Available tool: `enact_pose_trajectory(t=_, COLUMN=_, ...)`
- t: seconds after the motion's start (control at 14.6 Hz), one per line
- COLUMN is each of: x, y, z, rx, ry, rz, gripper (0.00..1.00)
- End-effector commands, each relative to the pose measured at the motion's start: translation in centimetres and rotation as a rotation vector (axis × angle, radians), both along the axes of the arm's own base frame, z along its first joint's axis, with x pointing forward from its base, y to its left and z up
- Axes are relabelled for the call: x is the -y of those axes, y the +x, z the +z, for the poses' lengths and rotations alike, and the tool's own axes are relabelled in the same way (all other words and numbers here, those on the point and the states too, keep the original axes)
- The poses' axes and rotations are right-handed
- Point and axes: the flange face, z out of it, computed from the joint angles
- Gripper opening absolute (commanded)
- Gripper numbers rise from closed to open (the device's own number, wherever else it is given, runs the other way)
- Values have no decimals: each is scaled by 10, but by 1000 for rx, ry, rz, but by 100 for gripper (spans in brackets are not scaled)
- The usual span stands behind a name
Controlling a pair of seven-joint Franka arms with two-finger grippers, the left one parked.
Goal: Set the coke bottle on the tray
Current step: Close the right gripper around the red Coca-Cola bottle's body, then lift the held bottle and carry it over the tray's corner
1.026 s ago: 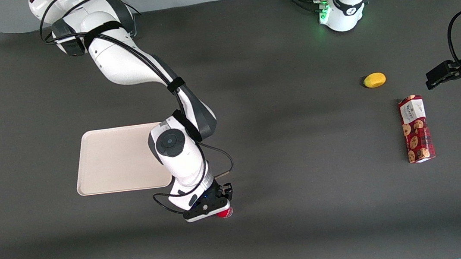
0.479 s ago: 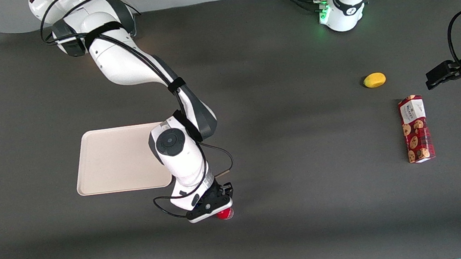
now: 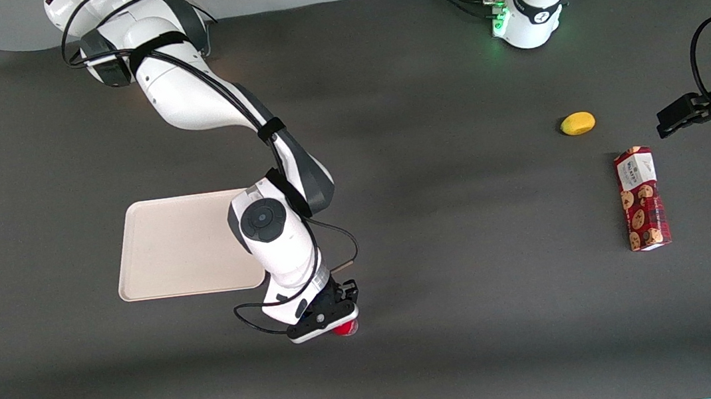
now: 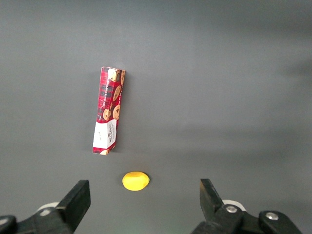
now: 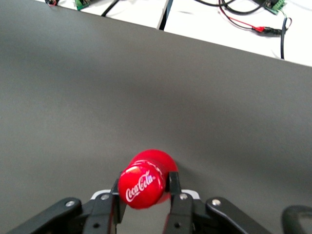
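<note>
Where the table (image 3: 479,346) lies nearer the front camera than the tray (image 3: 180,246), the gripper (image 3: 336,325) is positioned low over it, and the coke bottle (image 5: 145,181) is clamped between the closed fingers (image 5: 174,187), seen cap-on. The bottle (image 3: 345,328) is held apart from the tray.

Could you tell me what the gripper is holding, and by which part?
The gripper is shut on the small red coke bottle, just below its cap.
</note>
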Motion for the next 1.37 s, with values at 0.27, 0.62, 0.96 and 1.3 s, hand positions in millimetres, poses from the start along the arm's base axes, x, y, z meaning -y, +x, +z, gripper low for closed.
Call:
enact_pose_trajectory(t=0.27, x=18, y=-15, z=98, rx=-92, ry=-30, rz=11, gripper=0)
enact_pose_trajectory(t=0.62, x=32, y=-47, z=184, rx=-178, ry=-34, rz=18, gripper=0)
enact_pose_trajectory(t=0.96, x=49, y=-66, z=242, rx=-187, ry=-22, rz=22, gripper=0)
enact_pose_trajectory(t=1.3, x=145, y=-28, z=217, rx=-235, ry=-68, rz=22, gripper=0)
